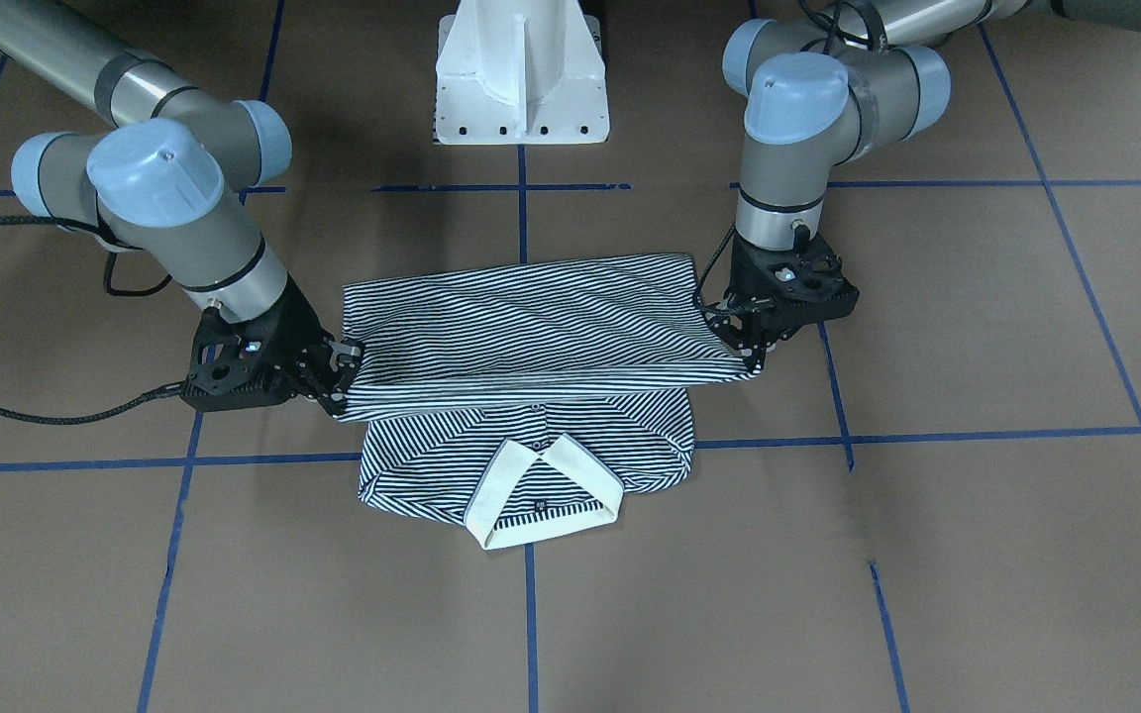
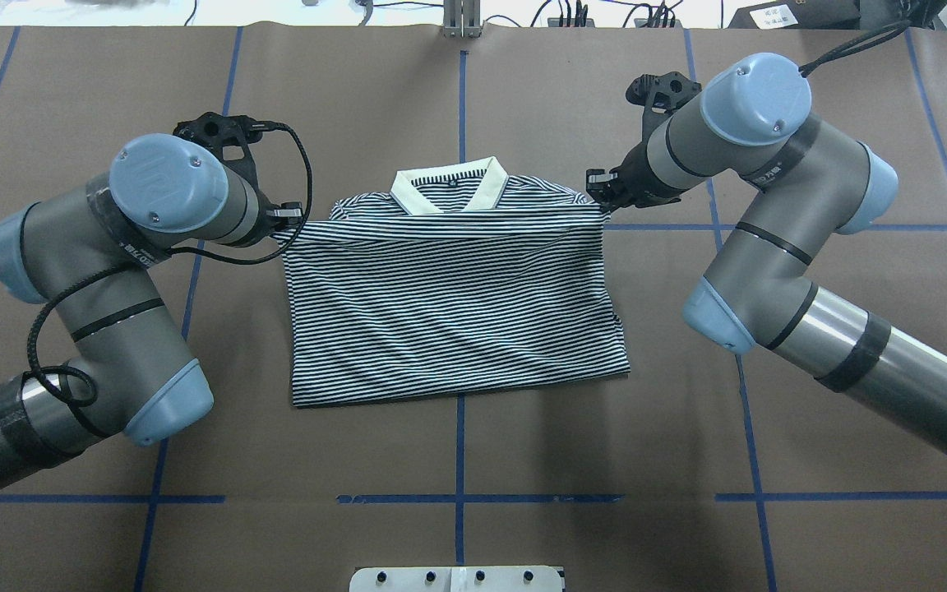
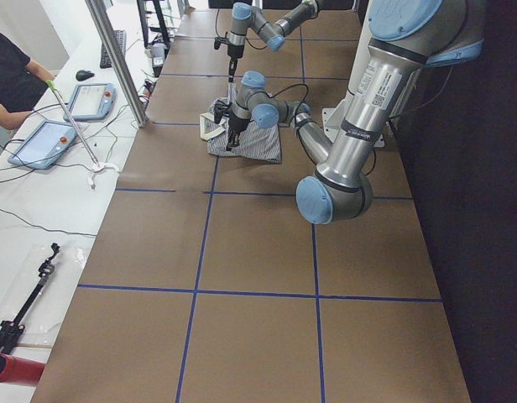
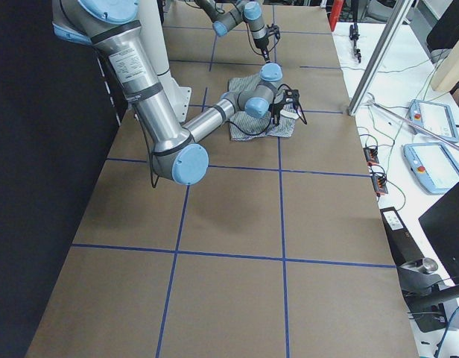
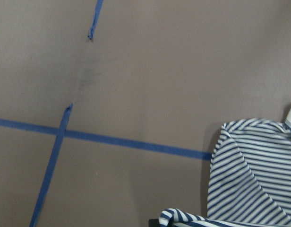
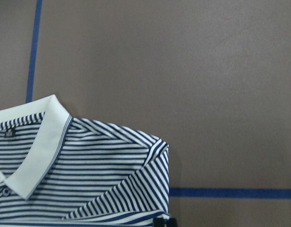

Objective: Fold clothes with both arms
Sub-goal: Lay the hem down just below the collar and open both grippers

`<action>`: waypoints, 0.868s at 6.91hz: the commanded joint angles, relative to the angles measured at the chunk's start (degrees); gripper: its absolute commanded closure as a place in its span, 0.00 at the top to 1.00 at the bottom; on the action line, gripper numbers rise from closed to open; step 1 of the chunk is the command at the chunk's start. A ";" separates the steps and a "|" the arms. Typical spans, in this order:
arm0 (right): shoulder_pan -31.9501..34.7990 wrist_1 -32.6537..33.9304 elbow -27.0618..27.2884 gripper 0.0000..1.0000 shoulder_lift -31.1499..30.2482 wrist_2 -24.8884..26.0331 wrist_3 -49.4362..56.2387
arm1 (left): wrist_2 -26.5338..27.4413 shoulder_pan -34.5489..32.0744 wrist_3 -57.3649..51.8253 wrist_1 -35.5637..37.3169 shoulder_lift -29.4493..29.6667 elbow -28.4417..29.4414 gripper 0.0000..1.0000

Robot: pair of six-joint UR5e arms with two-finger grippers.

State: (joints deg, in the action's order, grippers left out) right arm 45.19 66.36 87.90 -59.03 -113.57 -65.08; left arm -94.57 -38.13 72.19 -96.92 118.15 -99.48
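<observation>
The striped polo shirt lies flat mid-table, its lower half folded up toward the cream collar; the overhead view shows it too. My left gripper is shut on one corner of the folded-over hem, at the overhead view's left. My right gripper is shut on the other corner. The held edge hangs taut between them, a little above the chest, just short of the collar. The right wrist view shows the collar and a shoulder. The left wrist view shows a shoulder.
The white pedestal base stands at the robot's side of the table. Blue tape lines cross the brown tabletop. A side bench with tablets and a seated person lies beyond the table's far edge.
</observation>
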 commanded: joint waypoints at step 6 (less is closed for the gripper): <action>1.75 -3.43 -7.39 0.00 4.37 -0.42 -0.04 | -0.26 -0.19 -0.03 -4.24 3.40 7.37 0.00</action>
State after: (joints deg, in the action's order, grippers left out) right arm 47.19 63.13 80.57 -54.77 -113.87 -65.14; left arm -94.67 -38.32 72.09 -101.22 121.13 -92.02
